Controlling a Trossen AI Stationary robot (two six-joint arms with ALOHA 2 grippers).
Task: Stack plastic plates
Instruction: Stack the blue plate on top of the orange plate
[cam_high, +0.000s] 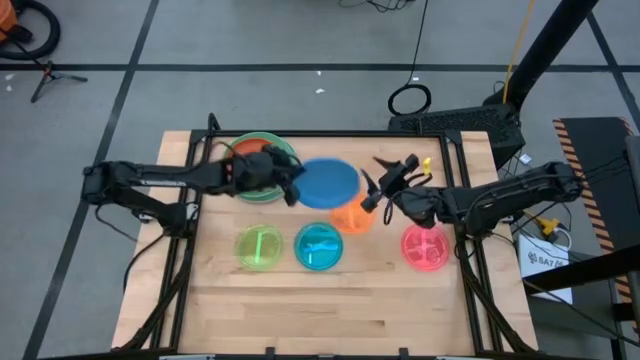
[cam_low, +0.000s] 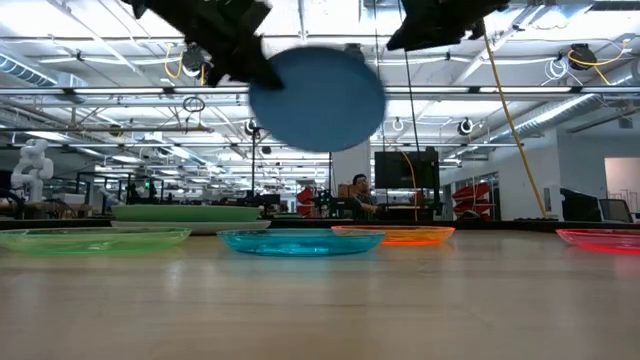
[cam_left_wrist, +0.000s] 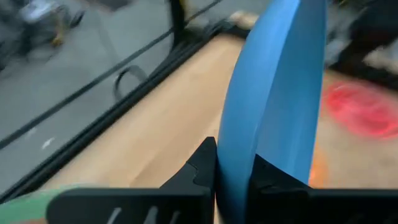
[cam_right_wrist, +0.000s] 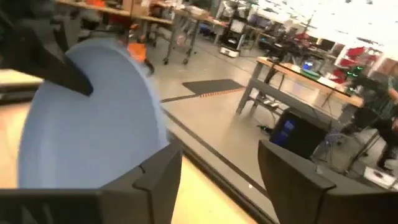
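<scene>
From above, the left gripper (cam_high: 290, 186) was out over the back of the table (cam_high: 330, 310), clamped on the rim of the blue plate (cam_high: 330, 182), which hung in the air between the two arms. Behind it sat the stack begun so far, the green plate (cam_high: 262, 192) with the red-orange plate (cam_high: 250, 148) on it. The right gripper (cam_high: 378, 196) hovered just beside the blue plate's far edge, above the small orange plate (cam_high: 352, 216). Along the front lay the lime plate (cam_high: 259, 247), the cyan plate (cam_high: 319, 246) and the pink plate (cam_high: 425, 248), each apart from the others.

At table height, the blue plate (cam_low: 318, 98) was well clear of the wood, tilted so its face showed, the left gripper (cam_low: 262, 68) gripping its edge. The other plates lay flat below.

Through the left wrist, the two fingers (cam_left_wrist: 199, 177) pinched the blue plate (cam_left_wrist: 273, 93) edge-on, firmly clenched.

Through the right wrist, the right gripper (cam_right_wrist: 217, 171) stood spread wide with nothing between its fingers, the blue plate (cam_right_wrist: 87, 124) close ahead.

My read: this was the carry of the blue plate, possibly towards a handover or towards the stack. The next move calls for levelling the plate and centring it over the green pile before letting go; released while tilted, it could slide off.
</scene>
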